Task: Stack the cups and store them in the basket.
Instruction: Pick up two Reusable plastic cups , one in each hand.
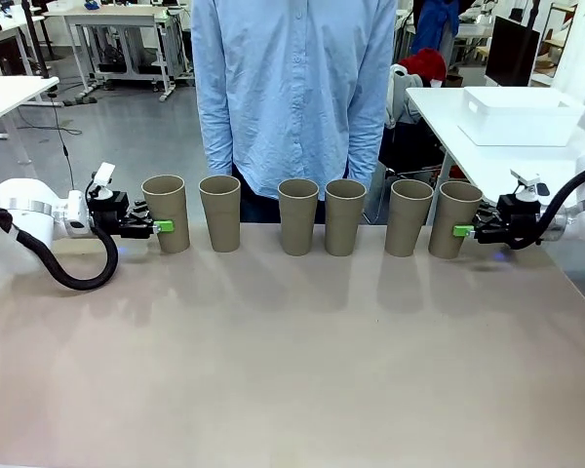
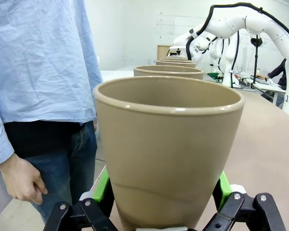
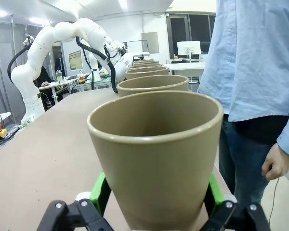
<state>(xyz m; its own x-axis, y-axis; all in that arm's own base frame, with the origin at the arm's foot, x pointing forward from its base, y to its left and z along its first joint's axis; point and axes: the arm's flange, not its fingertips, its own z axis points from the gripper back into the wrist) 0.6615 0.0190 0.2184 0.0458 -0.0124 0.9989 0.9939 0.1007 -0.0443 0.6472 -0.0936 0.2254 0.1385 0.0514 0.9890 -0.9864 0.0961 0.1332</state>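
Left hand [image 1: 162, 226]: wide open, straddling leftmost cup [image 1: 167, 213].
Right hand [image 1: 461, 231]: wide open, straddling rightmost cup [image 1: 454, 218].
Cups [image 1: 298, 216]: six upright, one row on tabletop [image 1: 292, 370].

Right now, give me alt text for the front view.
Six tan cups stand in a row along the far edge of the table, with the open left gripper straddling the leftmost cup and the open right gripper straddling the rightmost cup. A person in a light blue shirt stands behind the row, and the white basket sits on another table, far right.
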